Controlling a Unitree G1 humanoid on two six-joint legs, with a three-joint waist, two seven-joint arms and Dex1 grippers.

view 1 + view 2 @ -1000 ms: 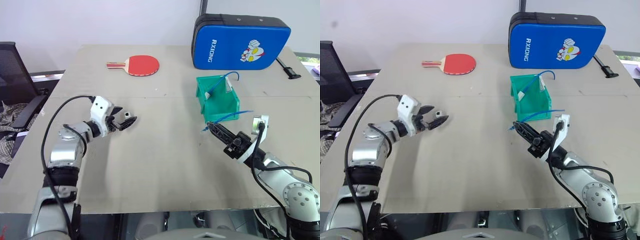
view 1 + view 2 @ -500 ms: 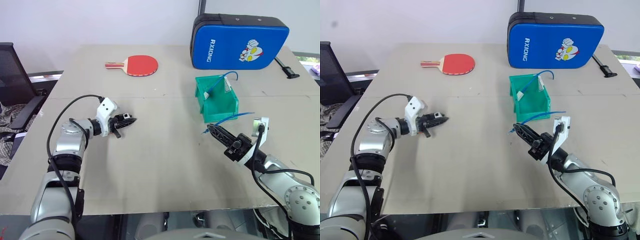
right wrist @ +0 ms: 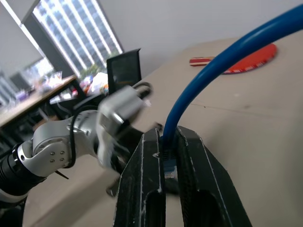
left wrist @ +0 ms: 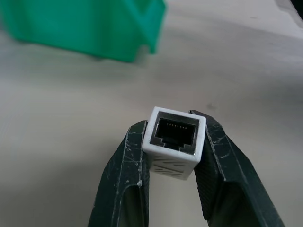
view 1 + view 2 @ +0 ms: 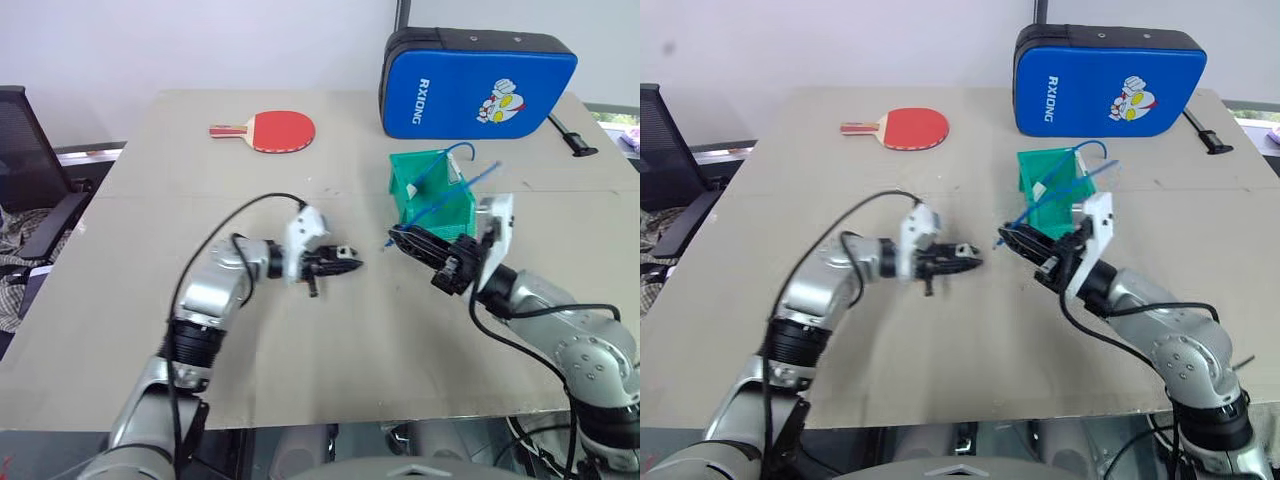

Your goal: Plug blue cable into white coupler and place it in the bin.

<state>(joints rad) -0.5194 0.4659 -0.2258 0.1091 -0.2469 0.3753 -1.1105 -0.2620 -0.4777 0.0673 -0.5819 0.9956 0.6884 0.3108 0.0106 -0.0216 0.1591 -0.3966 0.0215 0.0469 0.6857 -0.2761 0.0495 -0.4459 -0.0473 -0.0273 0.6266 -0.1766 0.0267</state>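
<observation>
My left gripper is shut on the white coupler, a tiny block with its dark socket facing outward, held just above the table's middle. A short gap to its right, my right gripper points back at it, shut on the blue cable just behind its clear plug. The rest of the cable arcs up and back over the bin. The green bin stands directly behind the right gripper.
Another blue cord curls out of the bin. A red paddle lies at the far left of the table, a large blue padded case at the far right. A black chair stands beside the table's left edge.
The left gripper closed on the coupler and carried it right to the table's middle. The right gripper rose, rolled and moved left with the cable, so both tips now nearly meet.
</observation>
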